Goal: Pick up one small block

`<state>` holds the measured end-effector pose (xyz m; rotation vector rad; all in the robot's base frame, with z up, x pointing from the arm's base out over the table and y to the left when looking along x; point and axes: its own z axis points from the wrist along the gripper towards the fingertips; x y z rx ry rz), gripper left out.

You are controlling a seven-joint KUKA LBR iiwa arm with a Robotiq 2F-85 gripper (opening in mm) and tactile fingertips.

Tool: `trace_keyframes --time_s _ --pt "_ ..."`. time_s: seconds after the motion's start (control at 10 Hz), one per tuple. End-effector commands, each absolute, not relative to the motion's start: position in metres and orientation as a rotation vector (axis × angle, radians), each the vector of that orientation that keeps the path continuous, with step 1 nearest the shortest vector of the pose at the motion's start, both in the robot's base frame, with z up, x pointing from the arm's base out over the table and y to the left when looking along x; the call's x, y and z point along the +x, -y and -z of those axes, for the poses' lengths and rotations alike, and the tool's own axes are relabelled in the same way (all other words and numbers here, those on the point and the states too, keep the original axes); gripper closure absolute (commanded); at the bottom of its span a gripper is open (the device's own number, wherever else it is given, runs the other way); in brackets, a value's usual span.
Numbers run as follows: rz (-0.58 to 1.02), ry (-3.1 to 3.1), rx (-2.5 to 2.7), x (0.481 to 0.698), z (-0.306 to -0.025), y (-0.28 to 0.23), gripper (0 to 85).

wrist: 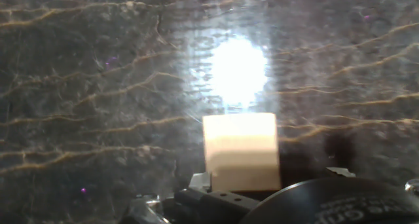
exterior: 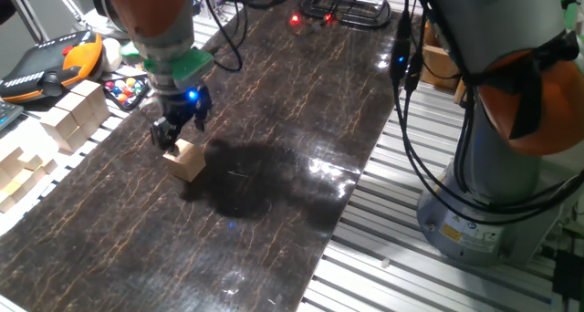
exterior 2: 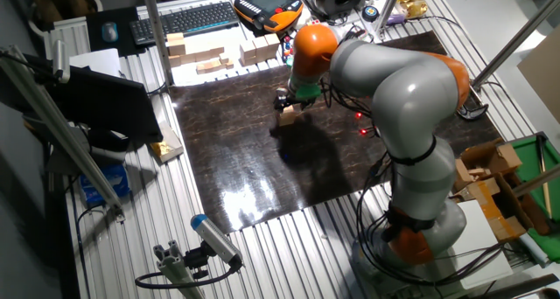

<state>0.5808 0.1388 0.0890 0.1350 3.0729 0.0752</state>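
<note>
gripper body fills near edge, jaws open | small block lower part cut off | table glare

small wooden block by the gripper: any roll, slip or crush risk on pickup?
The small block looks like solid wood with flat faces, so probably rigid and unlikely to roll. It's small, so likely light. The dark tabletop looks glossy, so a nudge might slide it.

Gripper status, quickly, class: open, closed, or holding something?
Gripper: right at the small block on the dark mat; it is open.
</note>
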Motion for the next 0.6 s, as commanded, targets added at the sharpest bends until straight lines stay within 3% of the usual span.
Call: trace_keyframes --time_s 0.0,0.5 --pt "-0.078 -3.070 0.136 0.582 -0.086 -0.140 0.0" --pt "-0.070 -3.071 0.107 0.590 -0.075 -0.143 0.0"
